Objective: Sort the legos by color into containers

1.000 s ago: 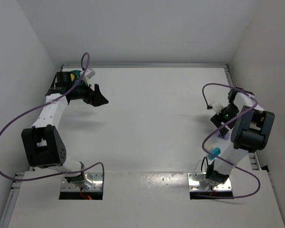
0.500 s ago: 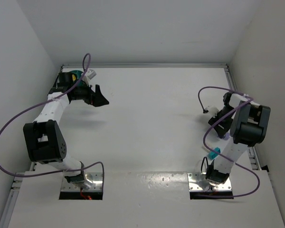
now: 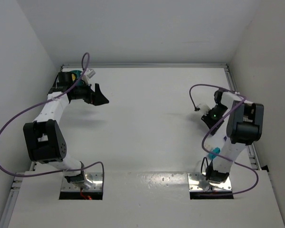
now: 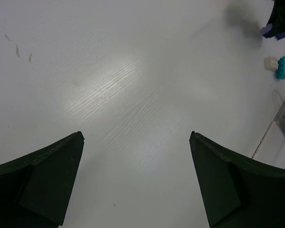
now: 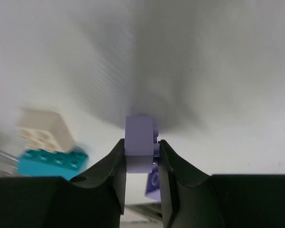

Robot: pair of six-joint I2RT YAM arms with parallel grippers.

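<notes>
Two arms stand well apart over the white table, one on each side. On the right, the right gripper is pinched narrow on a purple lego, with one dark finger pressed against each side of the brick. A second purple brick sits just beyond it, partly hidden by a finger. I cannot tell whether the two bricks touch, or whether the held one is off the surface.

Beside them in the wrist view, a cream brick and a cyan brick lie close together on the table. From above, the cyan one shows right next to the right arm, near its base, while the gripped brick is hidden under the wrist.

Over on the far left, the left gripper is spread wide and hangs above the table, with only table surface showing between its fingers. Behind that arm, near the far left corner, a teal container with a speck of yellow peeks out, mostly covered by the arm.
</notes>
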